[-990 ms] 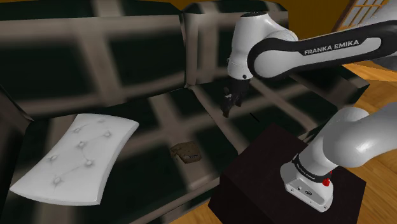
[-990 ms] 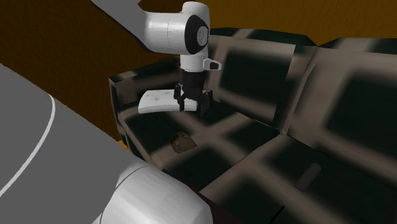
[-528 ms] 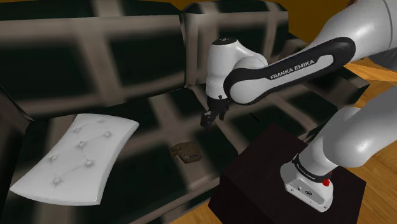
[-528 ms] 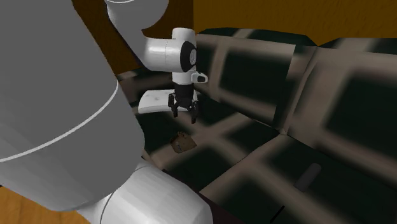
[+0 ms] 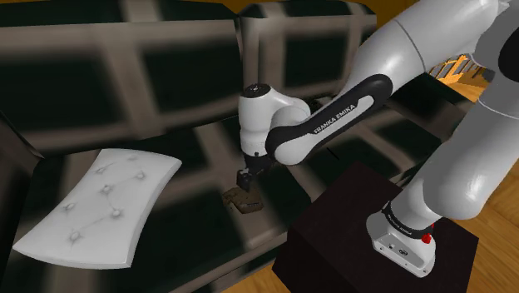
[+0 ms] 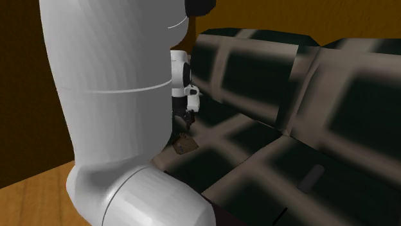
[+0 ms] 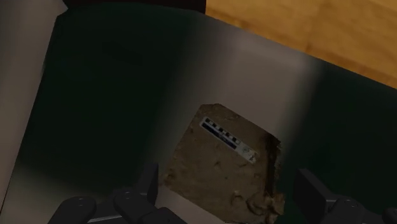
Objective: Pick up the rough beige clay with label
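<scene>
The clay (image 7: 222, 165) is a flat, rough brown-beige slab with a small white label (image 7: 228, 139) across its top. It lies on the dark checked sofa seat (image 5: 200, 225), near the seat's front edge. In the shoulder view the clay (image 5: 244, 201) sits just under my black gripper (image 5: 245, 179), which hangs a little above it. In the wrist view my gripper (image 7: 229, 197) is open, its fingers (image 7: 147, 184) standing to either side of the slab without touching it. In the second exterior view the clay (image 6: 184, 145) lies below my gripper (image 6: 185, 121).
A white tufted cushion (image 5: 100, 204) lies on the seat toward the shoulder view's left. The sofa backrest (image 5: 125, 75) rises behind. My dark stand (image 5: 374, 241) is at the lower right. A small dark object (image 6: 313, 176) rests on the far seat. Wooden floor (image 7: 318, 32) lies beyond the sofa edge.
My arm has swung down and toward the shoulder view's left, bringing the gripper from above the seat's back part to just over the clay. The clay has not moved.
</scene>
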### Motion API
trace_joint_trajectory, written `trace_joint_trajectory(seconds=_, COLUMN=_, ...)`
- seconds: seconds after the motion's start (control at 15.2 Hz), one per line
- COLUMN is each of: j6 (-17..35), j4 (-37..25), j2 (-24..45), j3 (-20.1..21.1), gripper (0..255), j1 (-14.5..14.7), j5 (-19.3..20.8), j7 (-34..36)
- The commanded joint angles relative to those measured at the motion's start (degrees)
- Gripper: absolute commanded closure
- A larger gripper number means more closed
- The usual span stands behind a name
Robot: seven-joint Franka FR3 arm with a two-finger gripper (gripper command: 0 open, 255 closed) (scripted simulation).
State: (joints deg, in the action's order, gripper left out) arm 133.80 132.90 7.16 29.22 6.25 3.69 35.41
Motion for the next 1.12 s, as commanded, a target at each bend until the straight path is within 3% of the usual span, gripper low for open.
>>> trace_joint_trajectory(seconds=0.0, j6=1.3, j4=-2.7, j2=4.9, j3=-0.2, gripper=0, j1=1.4, j5=3.7, j7=4.0)
trace_joint_trajectory(seconds=0.4, j6=2.9, j4=-13.2, j2=19.3, j3=-3.8, gripper=0, j1=8.1, j5=12.5, j7=13.1)
trace_joint_trajectory(seconds=1.06, j6=6.9, j4=-13.8, j2=24.2, j3=-6.1, gripper=0, j1=9.8, j5=15.4, j7=15.0)
